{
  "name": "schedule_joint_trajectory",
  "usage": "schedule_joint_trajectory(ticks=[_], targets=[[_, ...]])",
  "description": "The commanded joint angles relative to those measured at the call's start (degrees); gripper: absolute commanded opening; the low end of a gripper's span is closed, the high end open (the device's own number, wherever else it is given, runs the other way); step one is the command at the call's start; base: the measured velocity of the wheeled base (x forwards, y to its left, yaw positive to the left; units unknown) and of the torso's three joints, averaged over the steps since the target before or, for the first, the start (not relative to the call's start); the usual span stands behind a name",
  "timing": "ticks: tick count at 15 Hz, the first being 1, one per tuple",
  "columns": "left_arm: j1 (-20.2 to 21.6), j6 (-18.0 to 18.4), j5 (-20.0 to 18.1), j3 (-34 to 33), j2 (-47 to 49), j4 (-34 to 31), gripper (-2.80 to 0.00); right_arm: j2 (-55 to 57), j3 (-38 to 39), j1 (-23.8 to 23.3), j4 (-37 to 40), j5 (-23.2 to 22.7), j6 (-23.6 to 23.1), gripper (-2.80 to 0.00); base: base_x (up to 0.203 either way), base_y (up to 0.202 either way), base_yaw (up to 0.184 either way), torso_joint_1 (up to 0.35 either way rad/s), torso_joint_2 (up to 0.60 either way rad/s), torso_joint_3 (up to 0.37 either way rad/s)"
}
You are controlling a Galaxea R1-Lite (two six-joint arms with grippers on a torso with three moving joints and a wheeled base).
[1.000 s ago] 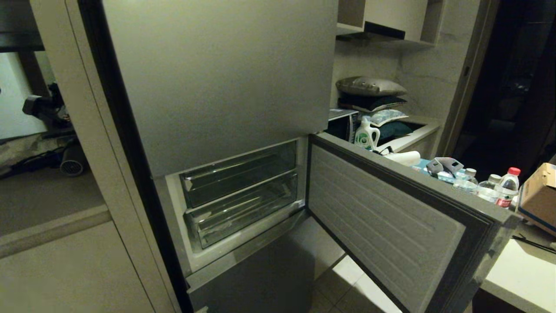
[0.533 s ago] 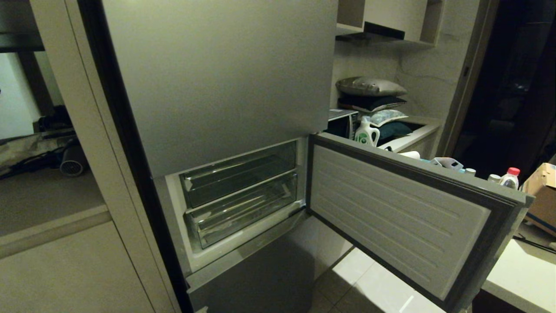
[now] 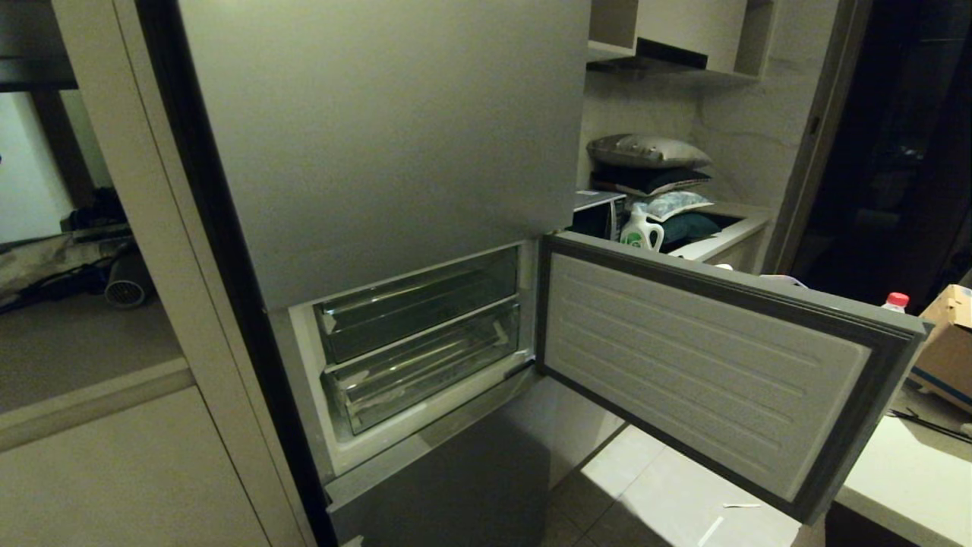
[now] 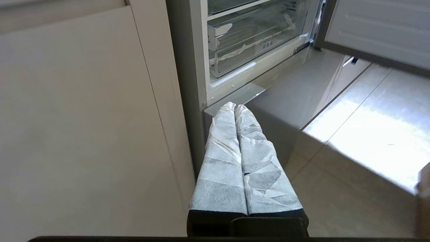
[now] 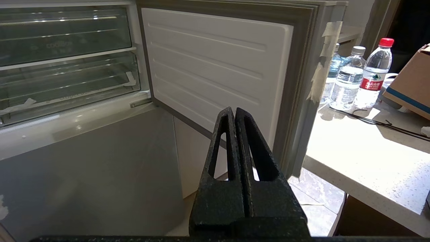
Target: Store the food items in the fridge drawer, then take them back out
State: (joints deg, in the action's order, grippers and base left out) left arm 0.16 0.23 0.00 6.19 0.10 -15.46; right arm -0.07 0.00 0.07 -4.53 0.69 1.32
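step: opening fridge drawer (image 3: 425,365) (food unseen) | left gripper (image 4: 235,108) jaws pressed together, needing spreading, gripping nothing

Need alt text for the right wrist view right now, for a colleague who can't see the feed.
The right pincer, shut and empty, hangs in front of the open fridge door. Two clear drawers sit pushed in beside the door, with no food showing in them. Past the door's taped edge, water bottles and a cardboard box stand on a pale counter.
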Motion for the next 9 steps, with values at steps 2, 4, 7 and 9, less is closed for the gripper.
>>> schedule_joint_trajectory(ticks=[2, 4, 7, 9], targets=[[0.02, -0.35, 0.18, 0.02, -0.01, -0.27, -2.8, -0.01, 1.67, 0.01, -0.04, 0.02, 0.0, -2.8, 0.0, 0.0, 0.0, 0.0, 0.0, 0.0], [0.02, -0.37, 0.18, 0.05, -0.01, -0.27, -2.8, -0.01, 1.67, 0.01, -0.04, 0.02, 0.0, -2.8, 0.0, 0.0, 0.0, 0.0, 0.0, 0.0], [0.02, -0.4, 0.18, 0.03, -0.01, -0.27, -2.8, -0.01, 1.67, 0.01, -0.04, 0.02, 0.0, -2.8, 0.0, 0.0, 0.0, 0.0, 0.0, 0.0], [0.02, -0.4, 0.18, 0.02, -0.01, -0.27, -2.8, -0.01, 1.67, 0.01, -0.04, 0.02, -0.09, -2.8, 0.0, 0.0, 0.0, 0.0, 0.0, 0.0]])
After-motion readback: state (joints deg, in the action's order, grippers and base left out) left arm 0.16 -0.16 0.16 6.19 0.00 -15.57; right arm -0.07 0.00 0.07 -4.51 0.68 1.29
